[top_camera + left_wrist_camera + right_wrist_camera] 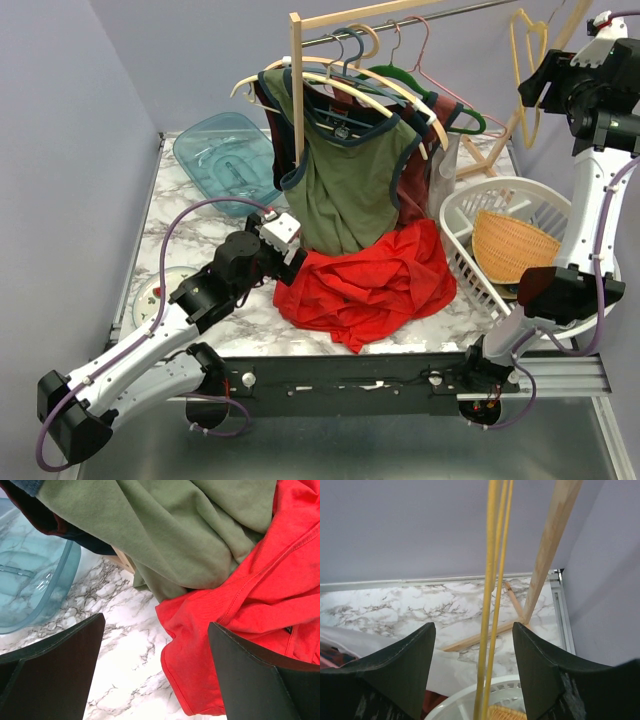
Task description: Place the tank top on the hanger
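Tank top (370, 280) lies crumpled on the worktop (253, 326), touching the hanging olive top (350, 180). Left jaws are fully open and empty at its left edge. Right jaws are partly open, straddling the hanger (492, 605) without gripping it. Risks: the left pinch snags olive fabric too; the thin hanger swings or slips if clamped off-centre.

Bright red and plain all over, that was the tank top (365, 280)! The hanger (487, 605) showed thin mustard yellow. The hung top (350, 180) was olive green with navy trim. The table (190, 240) ran white marble with grey veins. The tub (215, 150) was see-through pale blue, the laundry basket (500, 184) white, the woven bowl (512, 245) tan.
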`<action>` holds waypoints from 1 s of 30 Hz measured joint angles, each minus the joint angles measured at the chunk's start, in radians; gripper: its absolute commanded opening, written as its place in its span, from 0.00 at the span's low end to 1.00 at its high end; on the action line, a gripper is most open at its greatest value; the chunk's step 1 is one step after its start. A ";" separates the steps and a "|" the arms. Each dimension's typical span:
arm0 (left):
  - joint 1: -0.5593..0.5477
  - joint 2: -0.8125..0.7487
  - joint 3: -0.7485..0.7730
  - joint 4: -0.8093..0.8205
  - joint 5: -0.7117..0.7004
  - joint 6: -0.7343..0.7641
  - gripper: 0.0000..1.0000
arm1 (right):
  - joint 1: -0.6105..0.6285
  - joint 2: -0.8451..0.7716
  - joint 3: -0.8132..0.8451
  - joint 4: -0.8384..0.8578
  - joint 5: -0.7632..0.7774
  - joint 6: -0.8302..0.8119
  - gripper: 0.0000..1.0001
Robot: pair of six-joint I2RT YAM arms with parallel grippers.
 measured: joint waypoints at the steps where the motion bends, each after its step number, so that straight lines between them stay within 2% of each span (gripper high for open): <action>1: 0.000 0.001 0.000 0.001 0.000 0.000 0.99 | 0.000 0.016 0.002 0.005 0.007 0.000 0.56; 4: 0.001 0.010 0.000 0.005 0.000 0.002 0.99 | 0.000 0.056 0.017 0.015 0.012 -0.002 0.32; 5: 0.001 0.014 0.000 0.006 0.000 0.002 0.99 | 0.000 0.064 0.020 0.017 0.011 -0.003 0.14; 7: 0.002 0.023 0.000 0.006 0.000 0.003 0.99 | 0.000 0.083 0.031 0.018 0.011 -0.011 0.00; 23: 0.009 0.031 0.000 0.007 0.000 0.003 0.99 | -0.006 0.058 0.063 0.010 -0.004 -0.075 0.00; 30: 0.009 0.028 0.000 0.007 0.000 0.002 0.99 | -0.009 -0.025 -0.015 0.043 -0.042 -0.055 0.00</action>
